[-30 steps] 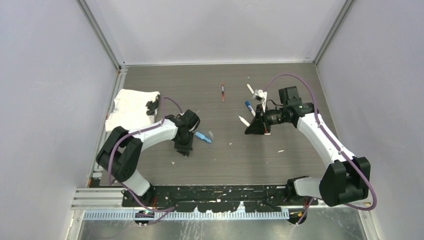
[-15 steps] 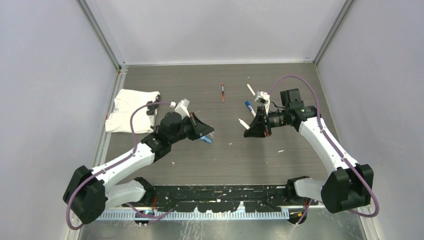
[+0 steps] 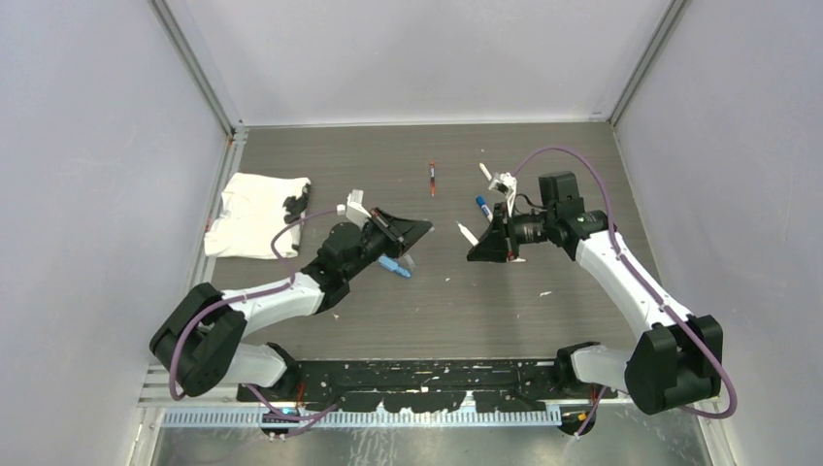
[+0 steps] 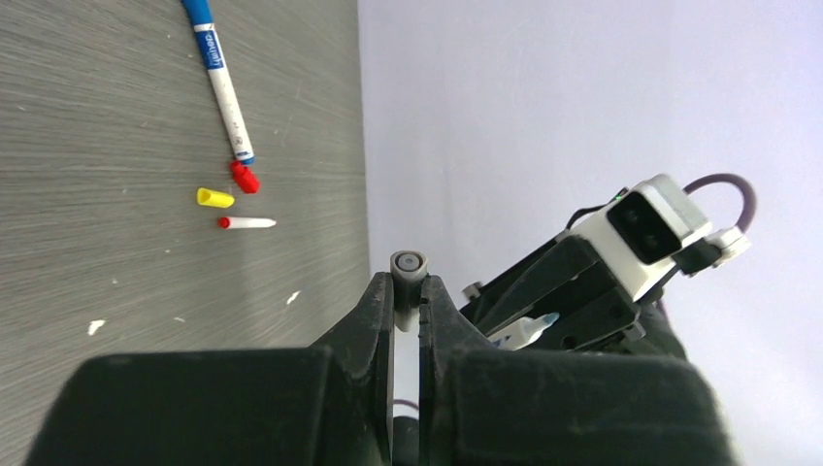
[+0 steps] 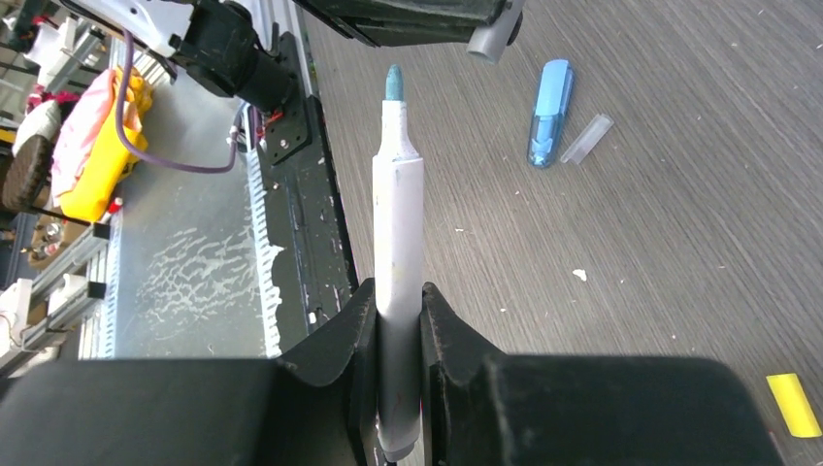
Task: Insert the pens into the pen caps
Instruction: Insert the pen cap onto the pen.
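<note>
Grey cap [image 4: 409,264] pinched in left fingers [image 4: 381,296], closed tight on it, end poking out past the tips. Right fingers [image 5: 361,313] closed on white pen [image 5: 396,194] w/ blue tip, barrel sticking fwd. Both held above mid tabletop [image 3: 543,320], facing each other, tip & cap near but apart. Blue pen [image 4: 221,83], red cap [image 4: 245,179], yellow cap [image 4: 214,198] lie close together on tabletop
</note>
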Robot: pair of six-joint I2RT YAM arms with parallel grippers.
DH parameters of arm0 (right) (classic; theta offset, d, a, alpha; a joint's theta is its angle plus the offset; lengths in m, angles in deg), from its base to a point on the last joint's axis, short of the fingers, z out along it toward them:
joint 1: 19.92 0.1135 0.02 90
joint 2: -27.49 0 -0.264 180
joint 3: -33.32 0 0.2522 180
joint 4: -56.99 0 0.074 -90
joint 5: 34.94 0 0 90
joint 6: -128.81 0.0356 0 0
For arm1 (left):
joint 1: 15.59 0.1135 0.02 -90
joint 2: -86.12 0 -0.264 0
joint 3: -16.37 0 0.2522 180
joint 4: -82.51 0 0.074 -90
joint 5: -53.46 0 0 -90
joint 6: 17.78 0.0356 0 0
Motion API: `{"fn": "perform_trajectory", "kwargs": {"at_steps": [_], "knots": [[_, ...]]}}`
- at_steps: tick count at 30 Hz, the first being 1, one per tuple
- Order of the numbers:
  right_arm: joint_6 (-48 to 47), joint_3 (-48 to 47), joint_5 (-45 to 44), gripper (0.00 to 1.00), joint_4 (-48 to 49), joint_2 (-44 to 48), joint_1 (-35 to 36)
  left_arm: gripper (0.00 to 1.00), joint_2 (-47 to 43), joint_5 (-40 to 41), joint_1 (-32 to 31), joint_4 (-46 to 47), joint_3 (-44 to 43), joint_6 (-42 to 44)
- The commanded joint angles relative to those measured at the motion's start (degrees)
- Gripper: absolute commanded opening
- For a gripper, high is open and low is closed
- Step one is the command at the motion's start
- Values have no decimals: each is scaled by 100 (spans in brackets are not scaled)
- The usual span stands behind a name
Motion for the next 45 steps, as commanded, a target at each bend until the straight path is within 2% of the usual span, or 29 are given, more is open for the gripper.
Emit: {"fn": "perform_trajectory", "kwargs": {"at_steps": [1, 11, 24, 33, 45], "knots": [[306, -6, -369, 1, 339, -167, 244, 1, 124, 608, -119, 548, -206, -517], [639, 61, -898, 1, 631, -468, 722, 1, 240, 832, -316, 555, -338, -466], [958, 2, -1337, 1, 703, -581, 775, 1, 333, 790, -407, 614, -371, -466], [987, -9, -1293, 1, 709, -590, 771, 1, 460, 756, -422, 658, -352, -508], [1005, -44, -1223, 1, 653, -694, 784, 1, 869, 535, -434, 1209, -380, -717]]}}
